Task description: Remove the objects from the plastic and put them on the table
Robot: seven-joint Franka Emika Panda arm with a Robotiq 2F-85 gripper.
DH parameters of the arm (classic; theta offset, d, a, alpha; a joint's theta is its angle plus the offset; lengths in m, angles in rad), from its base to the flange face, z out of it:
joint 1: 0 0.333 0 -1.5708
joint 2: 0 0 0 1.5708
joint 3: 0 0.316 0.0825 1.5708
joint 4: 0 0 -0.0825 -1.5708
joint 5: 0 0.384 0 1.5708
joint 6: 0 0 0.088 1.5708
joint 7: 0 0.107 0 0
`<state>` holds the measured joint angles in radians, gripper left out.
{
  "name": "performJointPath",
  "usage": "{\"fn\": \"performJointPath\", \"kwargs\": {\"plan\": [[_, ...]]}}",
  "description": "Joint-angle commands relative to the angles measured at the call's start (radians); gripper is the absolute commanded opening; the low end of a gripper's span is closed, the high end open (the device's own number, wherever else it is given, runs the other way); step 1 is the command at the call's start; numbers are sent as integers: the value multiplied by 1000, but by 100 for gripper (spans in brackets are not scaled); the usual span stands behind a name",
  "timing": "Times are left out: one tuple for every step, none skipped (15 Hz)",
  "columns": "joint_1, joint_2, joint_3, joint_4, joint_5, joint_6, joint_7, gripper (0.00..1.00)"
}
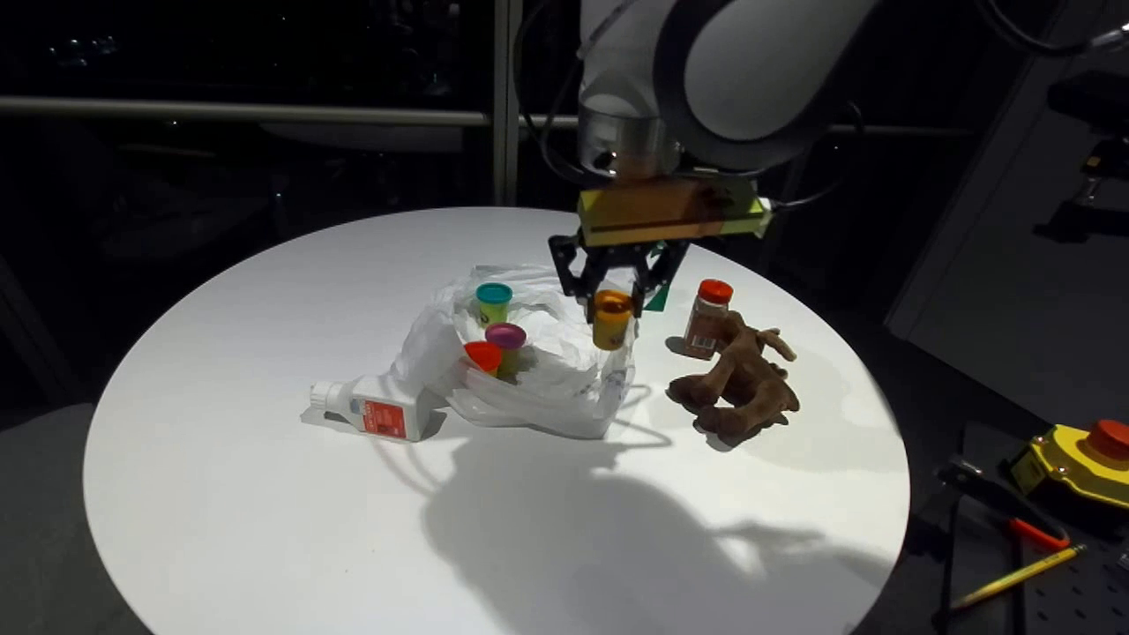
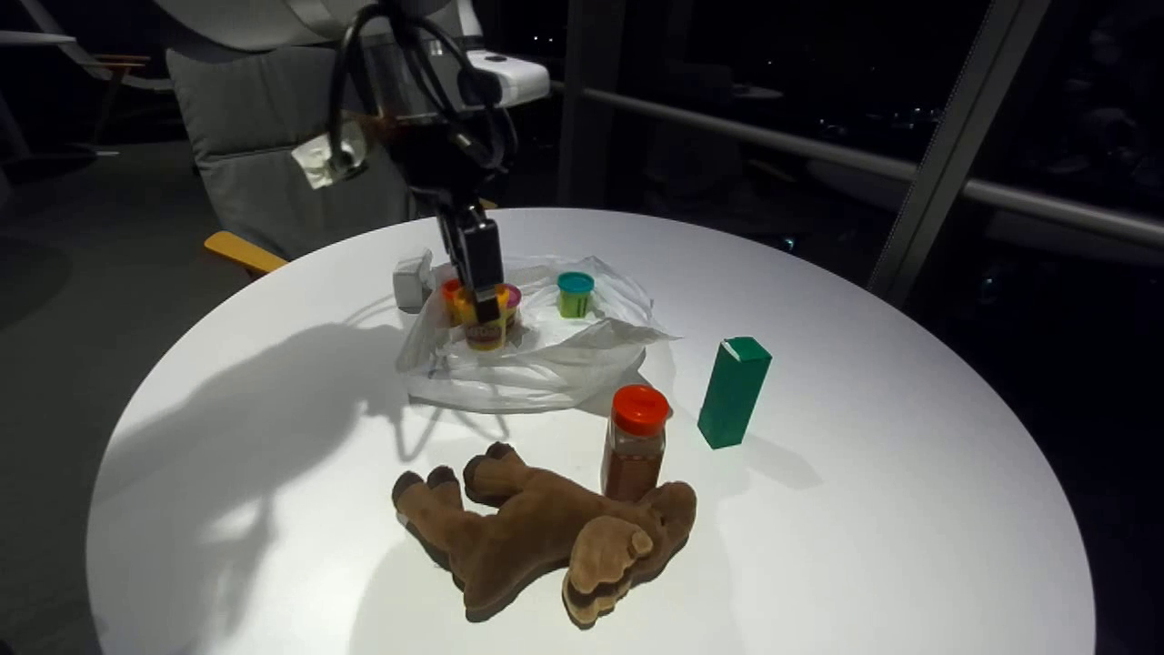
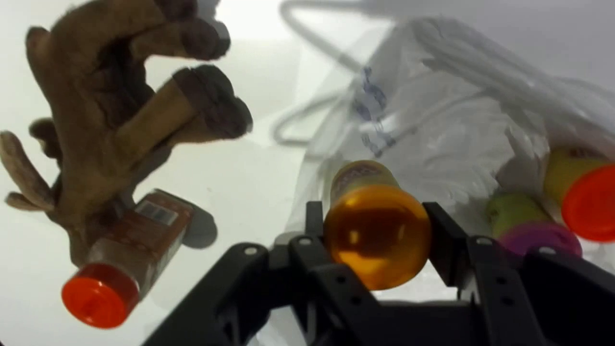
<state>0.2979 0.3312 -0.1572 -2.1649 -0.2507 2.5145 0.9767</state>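
My gripper (image 3: 375, 225) is shut on the orange-lidded cup (image 1: 611, 328), its fingers pressing on both sides of the lid. In an exterior view the cup hangs by the edge of the plastic (image 1: 564, 401); its height above the bag is hard to judge. Inside the opened bag stand a teal-lidded green cup (image 2: 575, 296), a purple-lidded cup (image 1: 505, 336) and a red-lidded cup (image 1: 483, 356). On the white table (image 1: 265, 520), outside the bag, lie a brown plush animal (image 2: 536, 532) and, beside it, an upright red-capped bottle (image 2: 634, 459).
A white bottle (image 1: 375, 407) with a red label lies on its side against the bag. An upright green box (image 2: 735, 393) stands near the red-capped bottle; in an exterior view the gripper partly covers it. The bag's loose folds (image 2: 546, 373) spread around the cups.
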Motion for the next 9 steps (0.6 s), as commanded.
{"fn": "performJointPath", "kwargs": {"plan": [[-21, -135, 47, -220, -28, 76, 16, 28], [-28, -148, 61, -255, -16, 85, 0, 28], [-37, -156, 75, -284, -3, 92, -13, 28], [-44, -168, 87, -312, 5, 100, -25, 28], [-51, -169, 94, -331, 8, 110, -26, 28], [-58, -169, 103, -345, 14, 113, -33, 28], [-67, -165, 106, -354, 14, 123, -37, 28], [-75, -154, 107, -362, 10, 140, -41, 28], [-80, -143, 101, -365, -4, 155, -33, 28]]}}
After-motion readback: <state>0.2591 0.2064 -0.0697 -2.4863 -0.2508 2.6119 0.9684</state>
